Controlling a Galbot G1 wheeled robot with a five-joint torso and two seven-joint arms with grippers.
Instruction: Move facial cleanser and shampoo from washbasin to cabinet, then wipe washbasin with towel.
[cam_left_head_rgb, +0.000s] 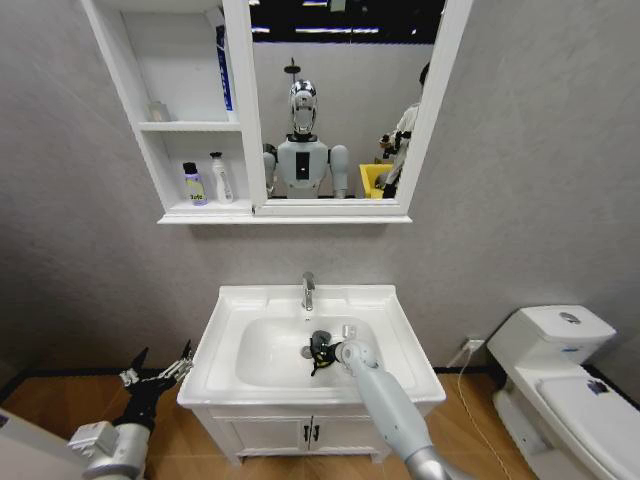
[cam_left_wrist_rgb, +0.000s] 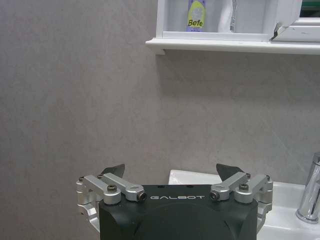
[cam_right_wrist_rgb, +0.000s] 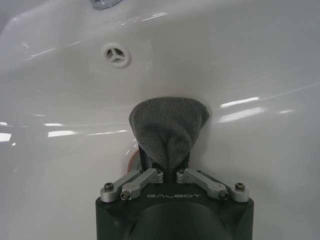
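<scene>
The right end effector (cam_right_wrist_rgb: 169, 165) is down in the bowl of the washbasin (cam_left_head_rgb: 230, 300), clamped on the towel (cam_right_wrist_rgb: 169, 125), and the dark grey cloth bulges out past its fingers and presses against the white ceramic. In the right wrist view the towel sits on the bowl's wall just below the overflow hole (cam_right_wrist_rgb: 116, 54), and in the head view the cloth shows as a dark bunch (cam_left_head_rgb: 320, 350) near the middle of the bowl, in front of the tap (cam_left_head_rgb: 308, 290). So this looks like the wiping step.

Up on the cabinet (cam_left_head_rgb: 200, 215), two bottles stand side by side on the lowest shelf: one with a purple and yellow label (cam_left_head_rgb: 194, 186) and a slim white one (cam_left_head_rgb: 220, 178) just beside it. I take those for the facial cleanser and the shampoo, so the moving part of the task appears done. The rim of the washbasin carries no bottles.

The left end effector (cam_left_wrist_rgb: 171, 172) hangs low beside the washbasin's left front corner, fingers spread wide and holding nothing, idle.

The next move calls for keeping the cloth flat against the ceramic and sweeping it across the bowl, clear of the tap, with the grip firm enough that the towel does not slip out.
</scene>
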